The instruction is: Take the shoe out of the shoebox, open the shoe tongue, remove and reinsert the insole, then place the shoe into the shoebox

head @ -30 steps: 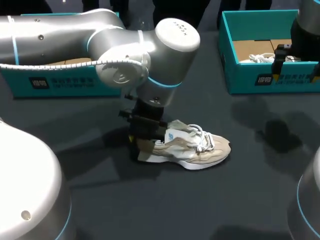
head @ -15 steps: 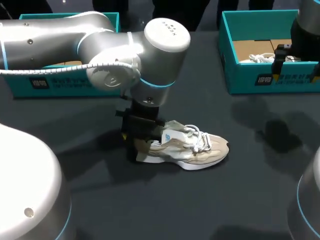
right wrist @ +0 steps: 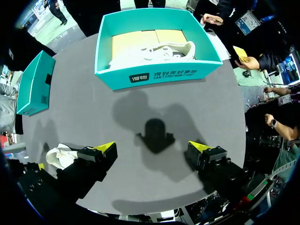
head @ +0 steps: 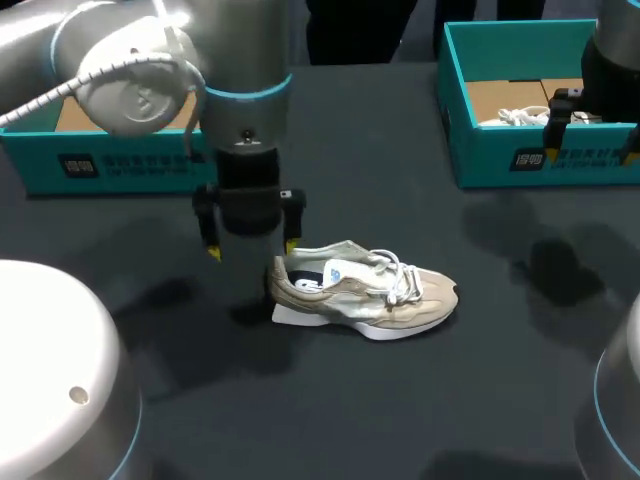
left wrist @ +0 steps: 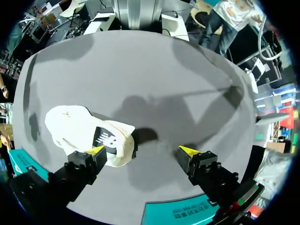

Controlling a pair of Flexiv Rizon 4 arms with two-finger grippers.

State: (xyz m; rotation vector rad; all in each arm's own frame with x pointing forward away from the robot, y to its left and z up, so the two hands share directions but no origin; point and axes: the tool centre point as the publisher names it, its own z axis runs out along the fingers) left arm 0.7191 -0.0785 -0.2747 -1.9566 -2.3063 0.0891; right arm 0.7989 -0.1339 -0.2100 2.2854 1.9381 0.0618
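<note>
A beige and white shoe lies on its sole on the dark table, toe to the right, laces loose. My left gripper hangs open just above and left of the heel, touching nothing. In the left wrist view the shoe rests beside one finger of the left gripper, not between the two. A teal shoebox at the back right holds a second white shoe. My right gripper stays open above the table in front of that box; the right wrist view shows the right gripper open above bare table, with the shoebox ahead.
A second teal box stands at the back left behind my left arm; in the right wrist view this box sits off to one side. The shoe on the table shows beside the right gripper's finger.
My left gripper opened, let go of the shoe's heel, then rose and shifted left. The shoe stayed on the table. The right arm has not moved.
</note>
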